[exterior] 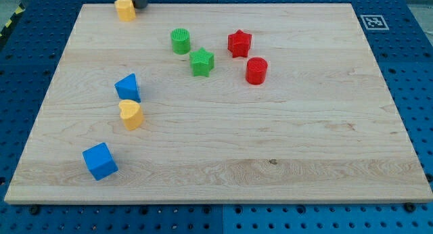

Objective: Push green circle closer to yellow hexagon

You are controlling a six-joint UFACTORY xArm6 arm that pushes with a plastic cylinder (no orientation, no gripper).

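The green circle stands on the wooden board in the upper middle. The yellow hexagon sits at the board's top edge, up and to the left of the green circle, well apart from it. My tip is a dark rod end at the view's top, just right of the yellow hexagon and close to it, above and left of the green circle.
A green star lies just below and right of the green circle. A red star and red circle are further right. A blue block, yellow heart and blue cube are at the left.
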